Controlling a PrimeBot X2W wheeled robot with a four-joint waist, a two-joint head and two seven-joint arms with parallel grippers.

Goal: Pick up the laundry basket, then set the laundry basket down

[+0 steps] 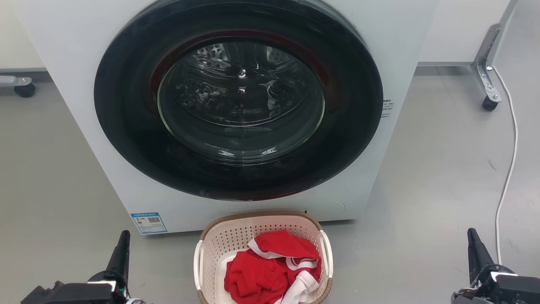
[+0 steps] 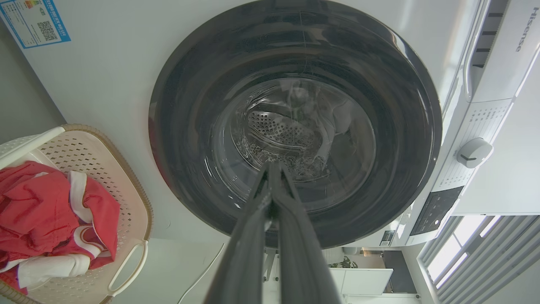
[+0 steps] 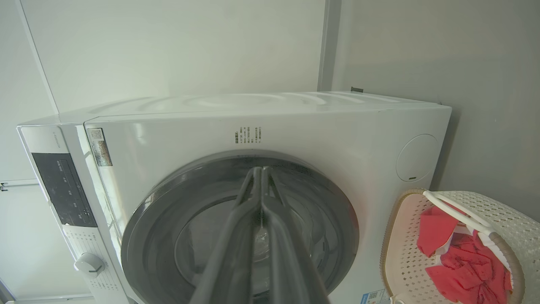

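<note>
Our left gripper (image 1: 124,234) and right gripper (image 1: 472,232) sit low at either side of the head view, fingers pointing up. In each wrist view the two dark fingers lie pressed together to the tips, so both are closed and neither has hold of anything. Between them, and apart from both, the laundry basket (image 1: 222,247) stands on the grey floor (image 1: 426,185), just in front of the white washing machine (image 1: 71,59), below its round dark door (image 1: 126,105), which is closed. We see a crumpled red and white garment (image 1: 261,276) lying inside the basket. A white cable (image 1: 511,156) trails across the floor at the right.
</note>
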